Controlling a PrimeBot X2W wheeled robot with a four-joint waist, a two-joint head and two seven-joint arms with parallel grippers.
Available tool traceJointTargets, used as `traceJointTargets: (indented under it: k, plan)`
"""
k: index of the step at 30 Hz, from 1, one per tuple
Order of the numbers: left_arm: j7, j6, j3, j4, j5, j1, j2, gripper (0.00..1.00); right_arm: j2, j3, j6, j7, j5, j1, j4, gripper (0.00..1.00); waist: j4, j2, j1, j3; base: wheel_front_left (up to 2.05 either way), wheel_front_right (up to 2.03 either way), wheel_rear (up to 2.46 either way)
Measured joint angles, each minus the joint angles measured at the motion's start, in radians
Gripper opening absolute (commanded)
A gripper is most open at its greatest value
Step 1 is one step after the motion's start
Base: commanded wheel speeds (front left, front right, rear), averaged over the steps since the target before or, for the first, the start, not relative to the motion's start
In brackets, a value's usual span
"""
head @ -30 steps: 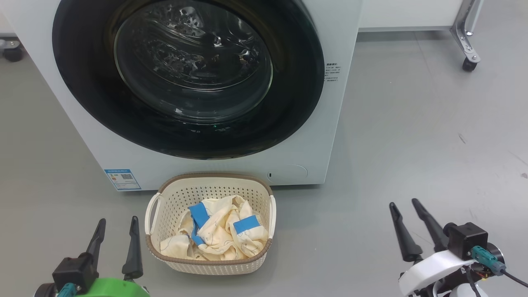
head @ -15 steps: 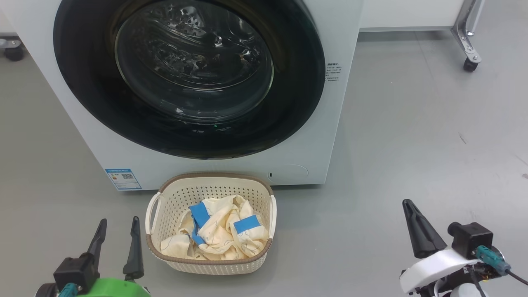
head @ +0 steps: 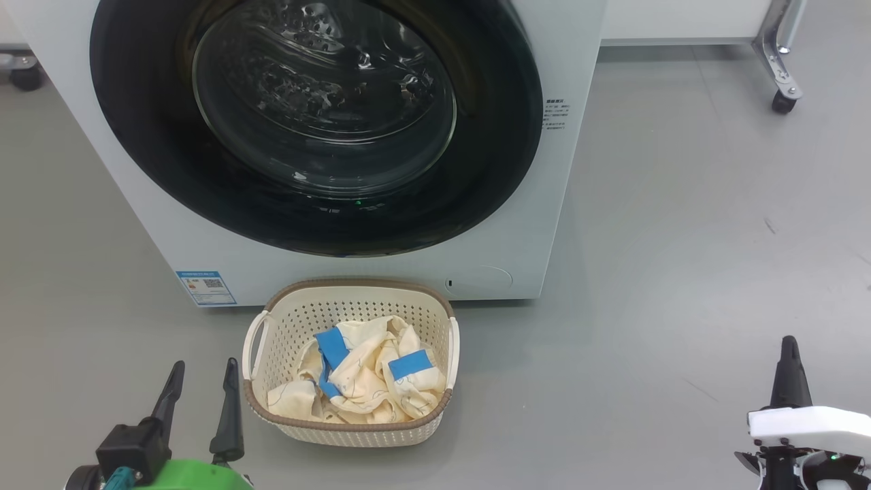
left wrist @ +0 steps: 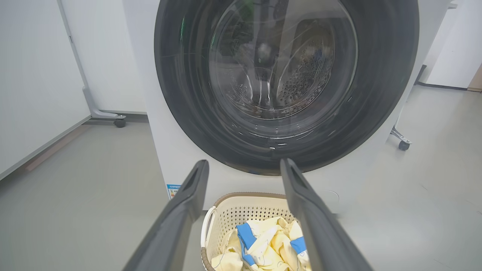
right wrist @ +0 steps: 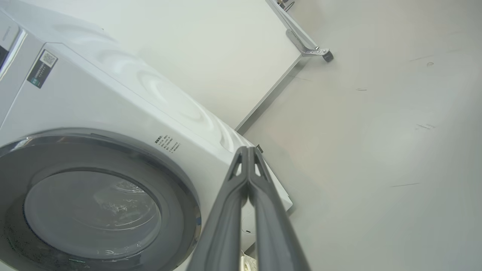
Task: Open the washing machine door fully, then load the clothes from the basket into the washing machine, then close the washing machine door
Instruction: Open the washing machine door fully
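Observation:
The white washing machine (head: 517, 224) fills the top of the head view, its black-rimmed round door (head: 320, 122) closed flat against the front. On the floor just before it sits the cream basket (head: 354, 299) holding the crumpled cream-yellow clothes (head: 360, 381) with blue bands. My left gripper (head: 202, 371) stands open, left of the basket, with nothing between its fingers. Far to the right my right gripper (head: 789, 344) is shut and empty, its fingers pressed tip to tip (right wrist: 247, 150) in the right wrist view. The left wrist view looks at the door (left wrist: 286, 75) over the basket (left wrist: 226, 214).
Grey floor spreads out right of the machine. A metal frame leg on a castor (head: 781, 102) stands at the back right, another castor (head: 26, 76) at the back left. A white panel wall (left wrist: 34, 75) runs along the left side.
My right gripper has closed from open to shut and swung rightward and lower in the view, turning edge-on. The head camera has shifted slightly. The left gripper, basket and door stay as they were.

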Motion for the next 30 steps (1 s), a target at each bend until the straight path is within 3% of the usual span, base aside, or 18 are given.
traceJointTargets:
  k: [4, 11, 30]
  plan:
    - [0.0, 0.0, -0.017, 0.0, 0.0, 0.0, 0.0, 1.0, -0.001, -0.009, 0.0, 0.0, 0.259, -0.003, 0.024, 0.0, 0.012, 0.0, 0.0, 0.013, 0.0, 0.0, 0.0]
    - [0.0, 0.0, -0.029, -0.007, 0.0, -0.001, 0.0, 1.0, -0.002, -0.012, 0.0, 0.029, 0.513, -0.033, 0.017, 0.0, 0.03, 0.0, 0.0, 0.041, 0.0, 0.0, 0.0]
    - [0.0, 0.0, -0.03, -0.058, 0.0, -0.048, 0.01, 1.0, -0.167, -0.121, 0.0, 0.217, 0.736, -0.191, -0.048, 0.0, 0.082, 0.0, 0.0, 0.176, 0.0, 0.0, 0.0]
